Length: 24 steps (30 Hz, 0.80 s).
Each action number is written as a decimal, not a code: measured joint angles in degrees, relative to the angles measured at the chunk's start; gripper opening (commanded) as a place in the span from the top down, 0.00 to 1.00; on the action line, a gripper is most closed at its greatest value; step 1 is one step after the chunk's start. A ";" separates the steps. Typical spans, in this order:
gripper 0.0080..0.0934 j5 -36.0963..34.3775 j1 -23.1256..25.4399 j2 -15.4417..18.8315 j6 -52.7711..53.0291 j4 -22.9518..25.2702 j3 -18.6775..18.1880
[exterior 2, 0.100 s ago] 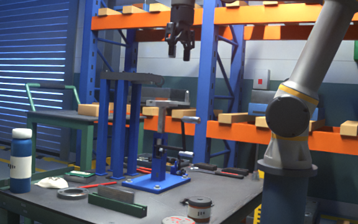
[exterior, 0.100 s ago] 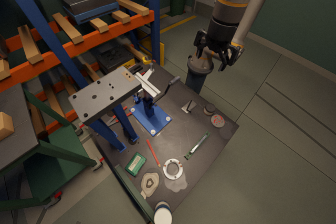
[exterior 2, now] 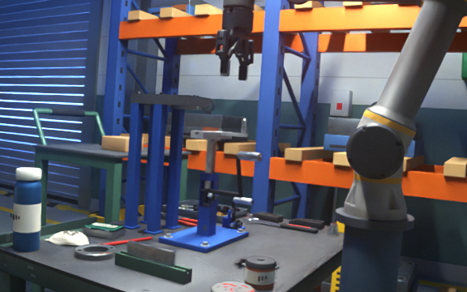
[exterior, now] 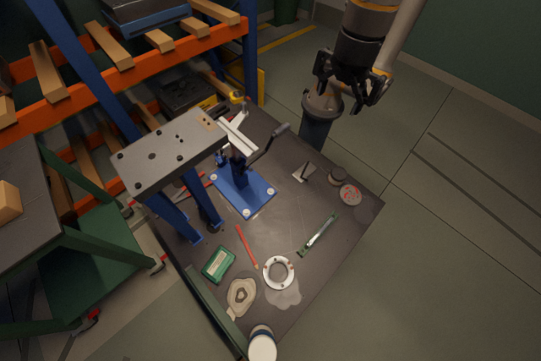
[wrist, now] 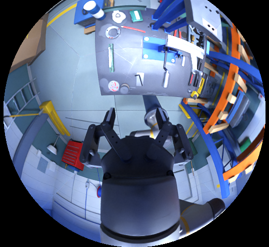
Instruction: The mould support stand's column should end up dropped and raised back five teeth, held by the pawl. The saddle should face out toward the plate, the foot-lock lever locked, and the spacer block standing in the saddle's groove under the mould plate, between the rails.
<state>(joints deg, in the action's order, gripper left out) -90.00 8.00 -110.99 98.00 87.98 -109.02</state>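
Note:
On the dark workbench stands the mould support stand (exterior: 239, 173) on its blue base plate (exterior 2: 203, 239). Its grey column carries a pale saddle (exterior: 238, 133) at the top. A long crank lever with a grey grip (exterior: 279, 130) sticks out from the column. The grey mould plate (exterior: 170, 151) sits on blue rails (exterior 2: 156, 162) beside the stand, higher than the saddle. A small blue lever part (exterior 2: 233, 217) sits at the base. I cannot make out the spacer block. My gripper (exterior: 349, 90) hangs open and empty, high above the bench's far edge, well clear of the stand (wrist: 175, 50).
The robot pedestal (exterior: 317, 121) rises at the bench's far edge. Orange and blue racking (exterior: 131, 60) stands behind the plate. Loose on the bench are a white ring (exterior: 278, 272), red pencil (exterior: 247, 245), green case (exterior: 217, 264), green rail (exterior: 318, 234), round tins (exterior: 349, 194) and a bottle (exterior 2: 26, 209).

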 measured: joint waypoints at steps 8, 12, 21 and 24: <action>0.28 0.00 0.00 0.00 0.00 0.01 0.01; 0.37 0.00 0.00 0.00 0.00 0.01 0.01; 0.53 0.00 0.00 -0.01 0.00 0.02 0.02; 0.53 0.00 0.00 -0.01 0.00 0.02 0.02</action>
<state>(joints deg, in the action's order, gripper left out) -90.00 8.00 -111.00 98.00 88.00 -109.00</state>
